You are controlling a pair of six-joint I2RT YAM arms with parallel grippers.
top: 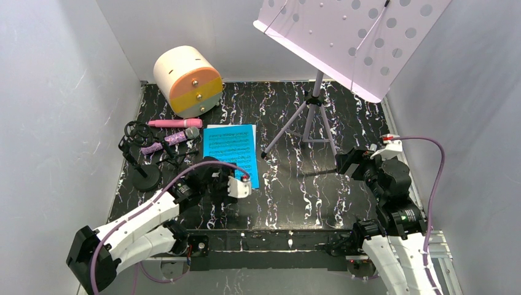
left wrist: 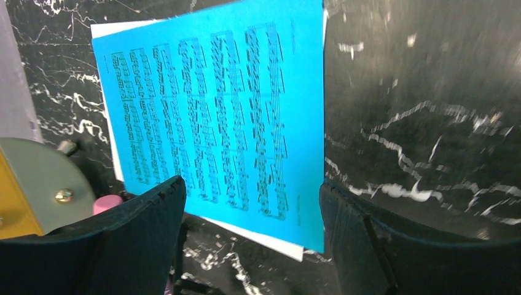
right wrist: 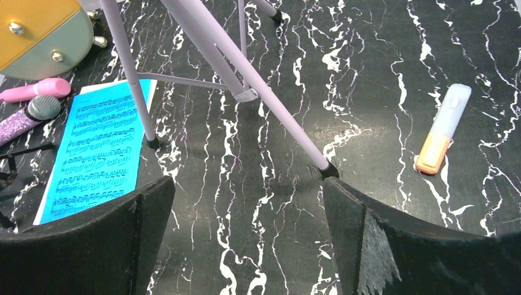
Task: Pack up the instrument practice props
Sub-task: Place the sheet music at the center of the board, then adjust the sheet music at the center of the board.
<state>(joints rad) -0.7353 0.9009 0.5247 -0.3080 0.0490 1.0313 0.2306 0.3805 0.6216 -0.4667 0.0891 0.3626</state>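
The blue sheet-music page [top: 230,149] lies flat on a white page [left wrist: 270,239], left of the table's middle. My left gripper [top: 213,169] hovers just short of the pages' near edge and stands open [left wrist: 252,192], nothing between its fingers. The pink stick [top: 175,123] and the purple silver-headed microphone [top: 173,139] lie left of the pages, beside the black mic tripods [top: 142,157]. The lilac perforated music rack [top: 350,37] stands on its tripod legs [top: 312,120] at the back right. My right gripper [top: 349,162] is open [right wrist: 249,192] over bare table, just short of one leg tip [right wrist: 329,170].
A cream cylinder box [top: 187,80] with an orange-grey knobbed face lies at the back left. An orange and pale highlighter [right wrist: 442,129] lies on the table right of the rack's legs. White walls close in the left, back and right sides.
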